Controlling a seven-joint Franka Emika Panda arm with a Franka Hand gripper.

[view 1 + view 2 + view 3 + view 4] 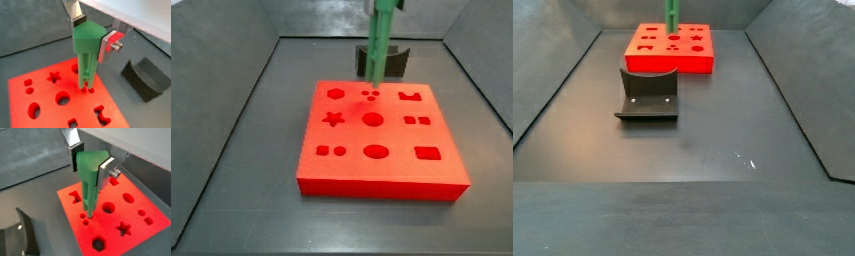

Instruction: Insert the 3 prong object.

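Clamping the 3 prong object (87,45) by its wide green head, the gripper (93,31) holds it upright above the red block (378,140), long axis vertical. Its prong tips hang directly over the cluster of three small holes (370,94), still clear above them, though the gap is hard to judge. The dark holder (648,93) stands well apart

The table (700,140) is a dark grey, matte surface with raised dark walls around it. Two things rest directly on it. A red block (378,140) with shaped holes in its top lies flat toward one end. A dark grey U-shaped holder (648,93) stands just beside the block, apart from it. The tool (93,27) hangs above the block, off the table.
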